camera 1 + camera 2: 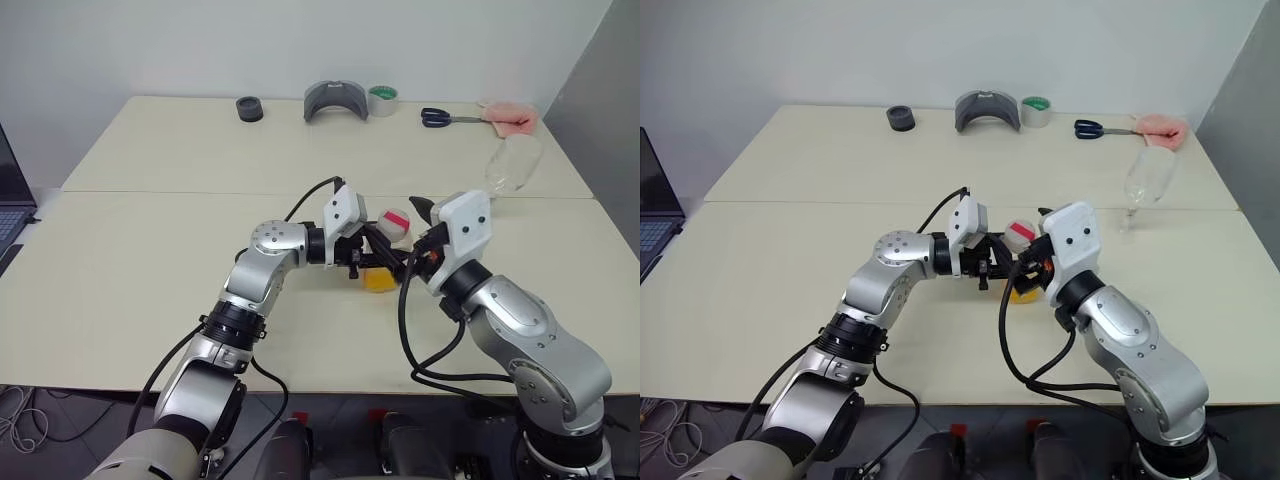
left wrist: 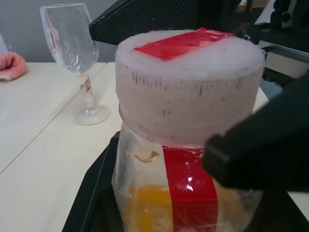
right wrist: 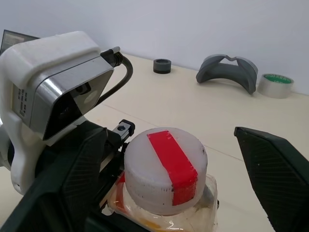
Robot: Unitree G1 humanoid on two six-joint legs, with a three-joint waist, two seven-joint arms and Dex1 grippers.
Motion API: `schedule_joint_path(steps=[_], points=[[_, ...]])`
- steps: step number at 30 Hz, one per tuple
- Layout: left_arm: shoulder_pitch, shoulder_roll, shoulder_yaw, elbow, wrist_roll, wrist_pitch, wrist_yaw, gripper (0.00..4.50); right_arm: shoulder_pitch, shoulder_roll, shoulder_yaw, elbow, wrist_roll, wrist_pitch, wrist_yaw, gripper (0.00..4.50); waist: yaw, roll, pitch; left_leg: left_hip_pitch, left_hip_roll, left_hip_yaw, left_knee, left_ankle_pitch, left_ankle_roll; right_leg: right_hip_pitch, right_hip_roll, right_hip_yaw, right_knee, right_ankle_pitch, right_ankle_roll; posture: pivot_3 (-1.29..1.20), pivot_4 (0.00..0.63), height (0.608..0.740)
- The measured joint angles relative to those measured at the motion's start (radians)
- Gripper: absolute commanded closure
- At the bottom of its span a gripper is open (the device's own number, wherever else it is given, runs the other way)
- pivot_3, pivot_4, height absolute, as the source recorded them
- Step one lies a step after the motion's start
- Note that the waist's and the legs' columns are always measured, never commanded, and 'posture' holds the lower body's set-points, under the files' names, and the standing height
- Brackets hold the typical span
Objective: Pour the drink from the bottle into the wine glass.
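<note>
From the left eye view, the left gripper [image 1: 372,250] is reaching to the right over the cream, matt table [image 1: 150,250] and is holding with its black fingers the bottle [image 1: 388,252], a small clear plastic one, upright in the air above the middle of the table. The drink [image 1: 380,281] is showing as an orange-yellow patch at the bottom of the bottle. The right gripper [image 1: 425,222] is standing just beside the white cap [image 1: 397,223]. At the far edge, a black ring [image 1: 249,108], a grey curved piece [image 1: 336,101], a roll of tape [image 1: 382,100], scissors [image 1: 447,118] and a pink cloth [image 1: 512,117] are lying.

From the right eye view, the wine glass [image 1: 1145,182] is standing upright, well apart from the bottle, on the right side of the table; its bowl is clear and rounded, on a thin stem.

From the left wrist view, the cap is looking rough and cloudy white, with ribbed sides and a strip of glossy red tape on top. A red label strip is running down the squarish, shiny body.

From the right wrist view, the two dark textured fingers [image 3: 273,169] are standing wide apart on both sides of the cap, not touching it, holding nothing.
</note>
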Motion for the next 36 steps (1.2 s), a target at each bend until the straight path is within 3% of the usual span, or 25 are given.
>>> schedule_joint_path(steps=[5,6,11,17,21,25,27,31,33,36], points=[[0.000,-0.003,0.000,0.000,0.001,-0.001,0.001,2.58,0.001,0.000,0.001,0.007,0.001,-0.002,0.024,2.57,0.000,0.000,0.000,0.000,0.000,0.000,0.000,0.000,0.000,0.000,0.000,0.000,0.000,0.000,0.000,0.00,0.150,0.740],[0.000,-0.002,0.000,0.000,0.001,-0.001,0.001,2.58,0.001,-0.001,0.001,0.011,0.000,-0.008,0.031,2.62,0.000,0.000,0.000,0.000,0.000,0.000,0.000,0.000,0.000,0.000,0.000,0.000,0.000,0.000,0.000,0.00,0.150,0.740],[0.000,0.003,0.003,0.000,0.002,-0.002,0.001,2.58,-0.014,-0.071,0.007,0.088,-0.011,-0.119,0.158,2.62,0.000,0.000,0.000,0.000,0.000,0.001,0.000,0.000,0.000,0.000,0.000,0.000,0.000,0.000,0.000,0.00,0.150,0.740],[-0.003,0.017,-0.002,0.000,0.002,-0.030,-0.055,2.59,-0.192,-0.328,0.008,0.352,0.061,-0.327,0.671,2.62,-0.001,0.000,0.000,0.001,0.000,0.001,0.001,0.000,0.000,0.001,0.000,-0.001,0.000,0.000,0.000,0.00,0.150,0.740],[-0.024,0.017,-0.006,0.004,0.001,-0.038,-0.088,2.60,-0.324,-0.384,0.002,0.500,0.116,-0.323,0.891,2.62,-0.002,0.000,0.000,0.000,0.000,0.001,0.000,0.000,0.000,0.000,0.000,-0.001,0.000,0.000,0.000,0.00,0.150,0.740],[-0.031,0.012,-0.007,0.005,0.001,-0.040,-0.092,2.60,-0.358,-0.397,0.002,0.536,0.121,-0.315,0.958,2.62,0.000,0.000,0.000,0.000,0.000,0.001,0.000,0.000,0.000,0.000,-0.001,-0.001,-0.001,0.000,0.000,0.00,0.150,0.740],[-0.031,0.012,-0.009,0.005,0.001,-0.038,-0.091,2.60,-0.352,-0.392,-0.007,0.532,0.126,-0.299,0.952,1.92,0.001,0.000,0.000,-0.001,0.000,0.001,0.001,0.000,0.000,0.000,-0.002,0.000,-0.001,0.000,0.000,0.00,0.150,0.740],[-0.031,0.009,-0.016,0.005,0.002,-0.035,-0.088,2.60,-0.298,-0.387,-0.048,0.479,0.132,-0.277,0.897,1.89,0.002,0.000,0.000,-0.001,0.000,0.000,0.001,0.000,0.000,0.000,-0.003,0.000,0.000,0.000,0.000,0.00,0.150,0.740],[-0.031,0.000,-0.018,0.004,0.002,-0.030,-0.085,2.60,-0.250,-0.389,-0.104,0.416,0.150,-0.245,0.837,1.29,0.003,0.000,0.000,-0.002,0.000,0.000,0.001,0.000,0.000,0.000,-0.003,-0.001,-0.001,0.000,0.000,0.00,0.150,0.740],[-0.032,0.001,-0.019,0.006,0.004,-0.022,-0.079,2.60,-0.174,-0.405,-0.189,0.315,0.187,-0.197,0.774,1.29,0.005,0.000,0.000,-0.002,0.000,-0.001,0.001,0.000,0.000,0.000,-0.003,-0.001,0.000,0.000,0.000,0.00,0.150,0.740]])
